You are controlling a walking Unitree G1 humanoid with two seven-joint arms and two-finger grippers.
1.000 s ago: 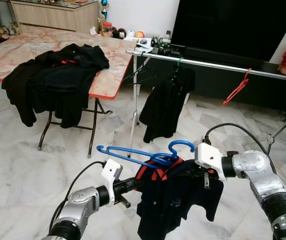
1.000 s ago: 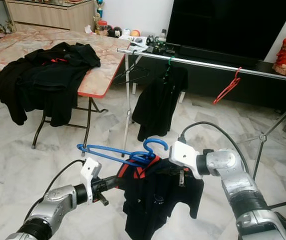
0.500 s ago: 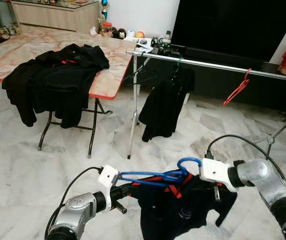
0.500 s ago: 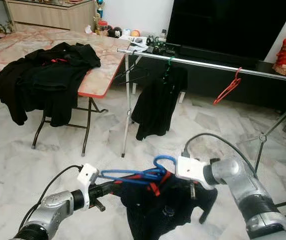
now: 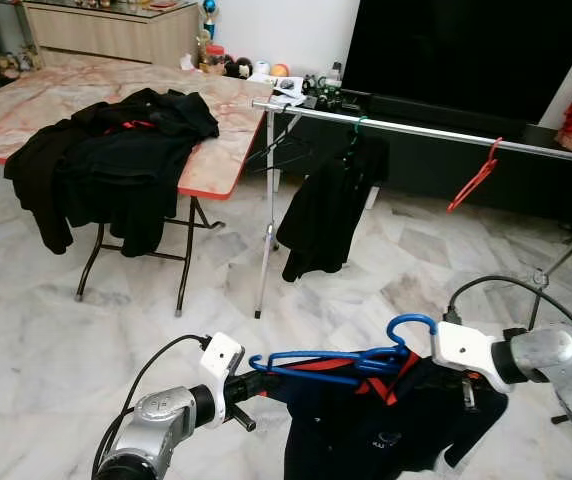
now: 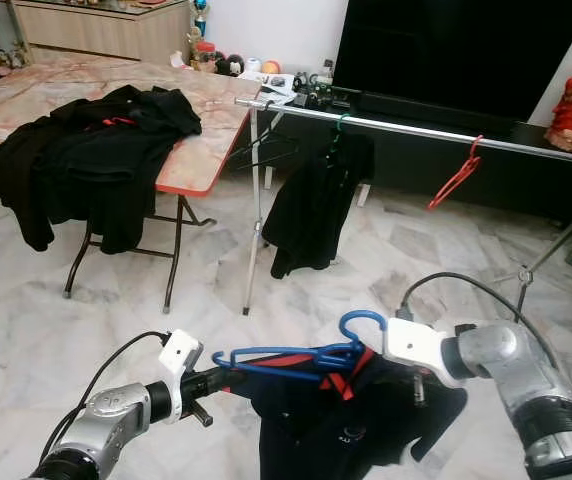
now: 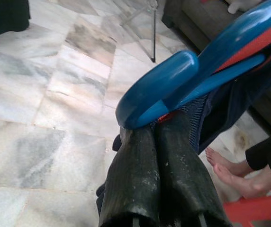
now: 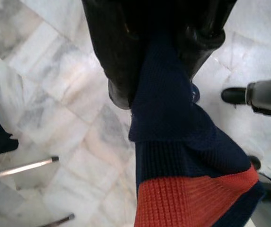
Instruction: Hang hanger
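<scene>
A blue hanger (image 5: 326,362) carries a navy shirt with red trim (image 5: 376,435) low in front of me, its hook (image 5: 411,325) standing up on the right. My left gripper (image 5: 259,374) is shut on the shirt by the hanger's left end; in the left wrist view the fingers (image 7: 135,161) press together under the blue tip (image 7: 159,90). On the other side, my right gripper (image 5: 418,368) is shut on the shirt by its collar, and navy knit fabric (image 8: 168,118) runs between its fingers. The silver clothes rail (image 5: 426,130) stands farther ahead.
On the rail hang a black garment (image 5: 328,205), an empty black hanger (image 5: 281,150) and a red hanger (image 5: 473,178). A folding table (image 5: 46,95) at the left holds a pile of black clothes (image 5: 116,150). A person's bare feet (image 7: 230,172) stand close by.
The hanger with the shirt has sunk and shifted right, going from tilted to nearly level. My right arm has swung out to the right; both grippers keep their hold.
</scene>
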